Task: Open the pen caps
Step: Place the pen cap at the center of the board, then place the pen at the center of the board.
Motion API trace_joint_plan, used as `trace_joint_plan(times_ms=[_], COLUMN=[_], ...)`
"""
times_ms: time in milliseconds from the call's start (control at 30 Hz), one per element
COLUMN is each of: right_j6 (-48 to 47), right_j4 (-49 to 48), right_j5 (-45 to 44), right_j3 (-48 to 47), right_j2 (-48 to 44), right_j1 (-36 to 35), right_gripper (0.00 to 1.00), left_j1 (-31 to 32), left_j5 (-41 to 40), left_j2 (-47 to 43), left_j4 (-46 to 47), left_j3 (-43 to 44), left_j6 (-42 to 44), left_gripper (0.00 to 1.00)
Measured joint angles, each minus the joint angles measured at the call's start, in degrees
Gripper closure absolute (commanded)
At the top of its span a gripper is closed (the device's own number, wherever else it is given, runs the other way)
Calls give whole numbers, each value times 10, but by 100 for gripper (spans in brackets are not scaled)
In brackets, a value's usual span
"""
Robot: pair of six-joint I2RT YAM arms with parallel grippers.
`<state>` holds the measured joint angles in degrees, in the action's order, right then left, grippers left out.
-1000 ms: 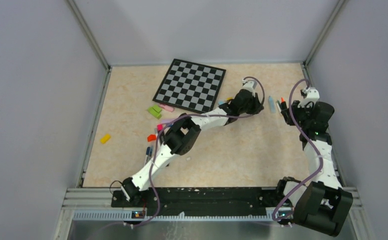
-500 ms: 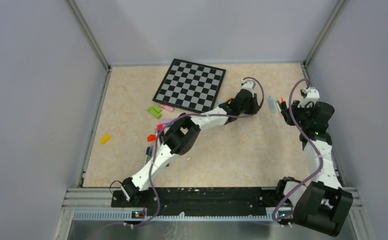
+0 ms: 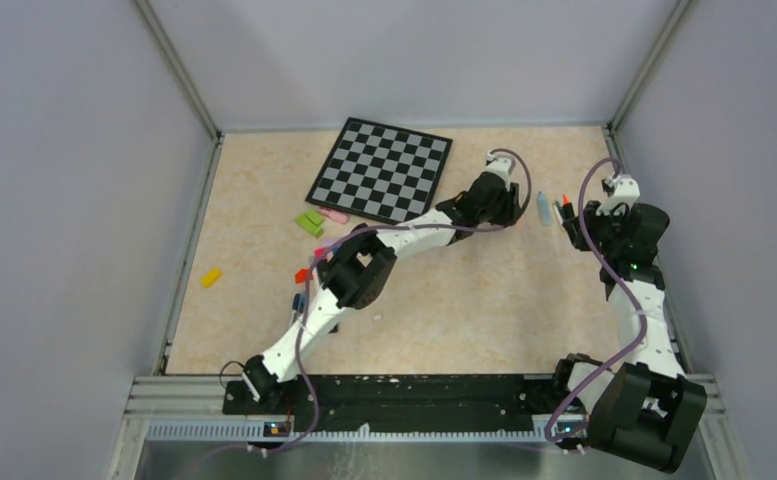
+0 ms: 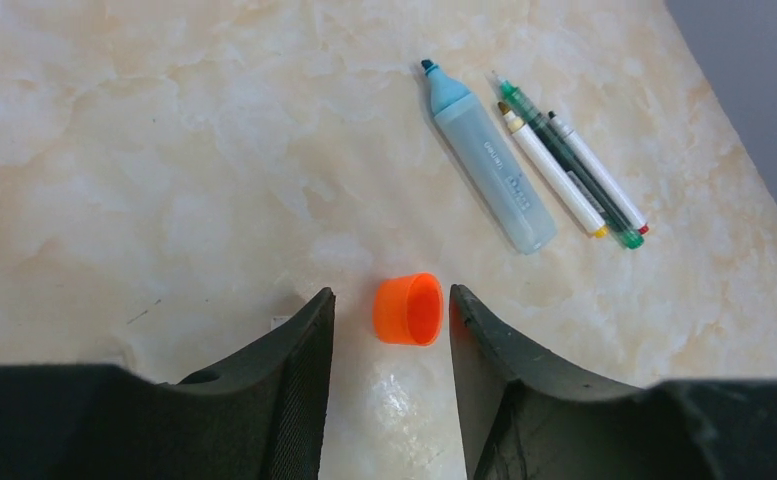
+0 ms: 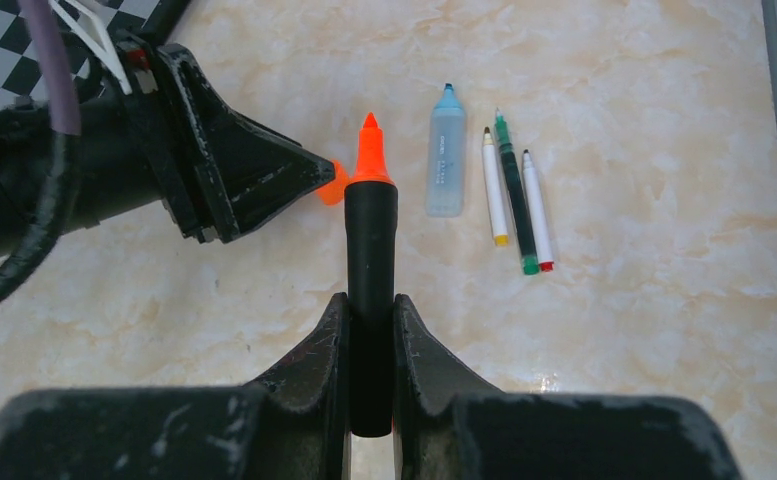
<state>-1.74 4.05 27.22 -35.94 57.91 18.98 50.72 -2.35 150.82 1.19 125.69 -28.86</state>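
Meeting grey walls (image 3: 64, 200), marbled tabletop (image 3: 504, 300); left end effector (image 4: 391, 291) parted astride orange cap (image 4: 407, 309); right end effector (image 5: 370, 298) clamps black marker (image 5: 371, 225).

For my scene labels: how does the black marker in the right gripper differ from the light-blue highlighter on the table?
The black marker has an orange tip; the light-blue highlighter has a blue one. The marker is clamped in the right gripper; the highlighter lies loose on the table beside three thin pens. Both are uncapped.
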Motion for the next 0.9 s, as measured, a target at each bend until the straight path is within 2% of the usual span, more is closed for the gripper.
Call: trace_joint_plan(times_ms=[200, 300, 533, 600, 667, 900], right_j6=[-2, -2, -19, -31, -44, -87], right_j4=[0, 0, 0, 0, 6, 38], right_j5=[-1, -2, -1, -2, -2, 28], right_j3=[0, 0, 0, -1, -6, -99], right_j2=[0, 1, 29, 45, 67, 193], right_j1=[4, 15, 48, 50, 51, 86], right_gripper=[100, 100, 100, 100, 100, 100], left_j1=[0, 0, 3, 3, 3, -20], left_j5=[10, 14, -5, -14, -26, -43], left_j2=[-66, -139, -404, -480, -553, -775], left_j4=[4, 25, 141, 172, 197, 233], left_j3=[-38, -115, -443, -530, -610, -849], left_j6=[28, 52, 130, 149, 163, 170], left_gripper=[49, 47, 26, 16, 2, 1])
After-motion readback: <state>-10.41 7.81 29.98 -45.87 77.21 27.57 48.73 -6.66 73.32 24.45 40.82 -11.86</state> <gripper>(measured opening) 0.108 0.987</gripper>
